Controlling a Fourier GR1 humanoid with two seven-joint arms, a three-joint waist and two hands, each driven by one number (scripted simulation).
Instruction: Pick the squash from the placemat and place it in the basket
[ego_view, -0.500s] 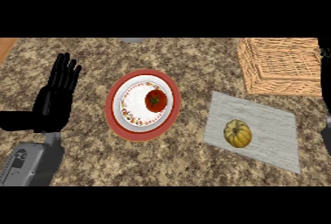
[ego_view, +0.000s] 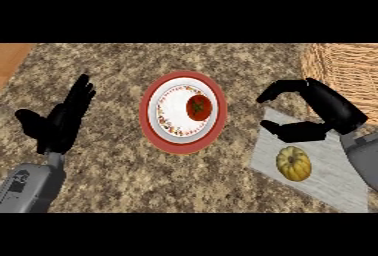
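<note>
**Right hand poised over the placemat, squash not yet touched**

The yellow squash lies on the grey placemat at the near right of the granite counter. Nothing is holding it. Just beyond it, the right hand hangs over the far end of the mat, fingers bent forward and thumb spread below them, so the hand forms a wide open claw with nothing in it. The thumb is near the squash but apart from it.

The wicker basket stands at the far right, behind the hand, partly cut off by the edge of view.

In the middle of the counter sits a red plate with a smaller white patterned plate on it, and a tomato rests on the white one.

The left hand rests at the left side, fingers straight and pointing to the far side, holding nothing.
</note>
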